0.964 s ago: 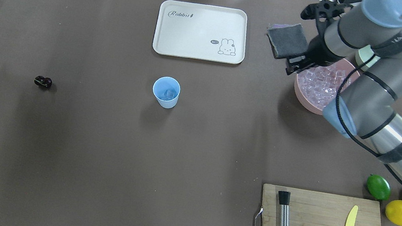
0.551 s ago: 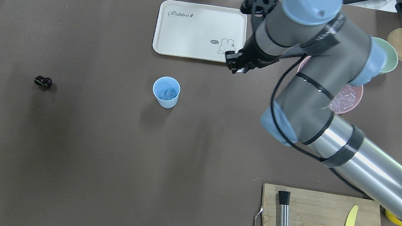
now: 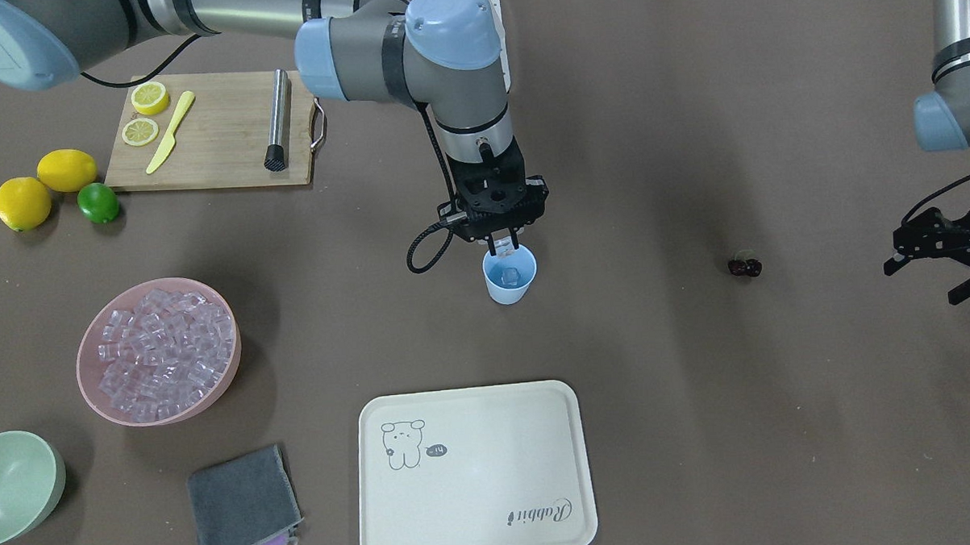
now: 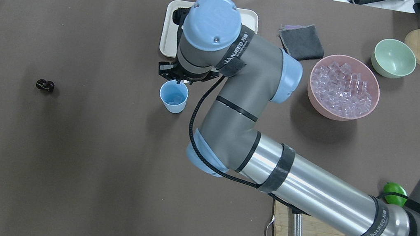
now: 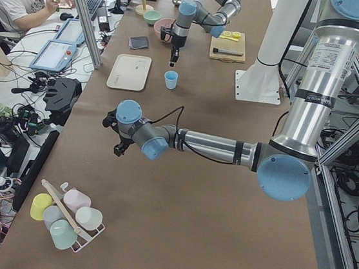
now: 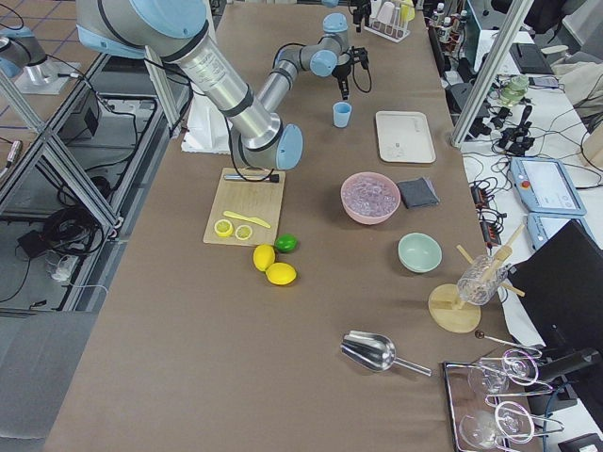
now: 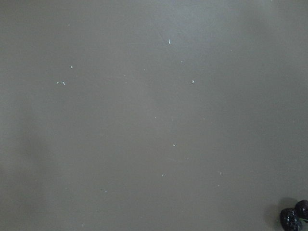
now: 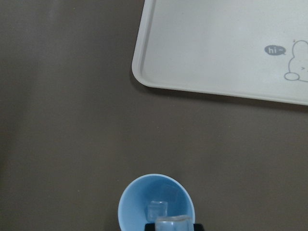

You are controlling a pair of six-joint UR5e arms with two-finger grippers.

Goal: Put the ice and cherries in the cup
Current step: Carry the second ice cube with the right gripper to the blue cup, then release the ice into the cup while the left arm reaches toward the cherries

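Note:
The light-blue cup (image 3: 509,278) stands mid-table, also in the overhead view (image 4: 173,96), with one ice cube (image 8: 157,209) lying inside. My right gripper (image 3: 505,244) hangs just above the cup's rim, shut on another ice cube (image 8: 172,224). The pink bowl (image 3: 81,363) full of ice cubes (image 4: 341,87) stands on my right side. The dark cherries (image 3: 745,267) lie on the bare mat on my left side, also in the overhead view (image 4: 45,85) and at the lower right corner of the left wrist view (image 7: 293,217). My left gripper (image 3: 929,281) hovers open and empty beside the cherries.
A cream tray (image 3: 476,470) lies beyond the cup. A grey cloth (image 3: 243,507) and a pale green bowl (image 3: 16,482) are near the pink bowl. A cutting board (image 3: 214,129) with knife, lemon slices and metal rod, plus lemons and a lime (image 3: 98,203), sits near my base.
My right arm has swung left from the pink bowl, past the tray, to just above the cup, carrying an ice cube. My left gripper has come into view at the overhead view's left edge.

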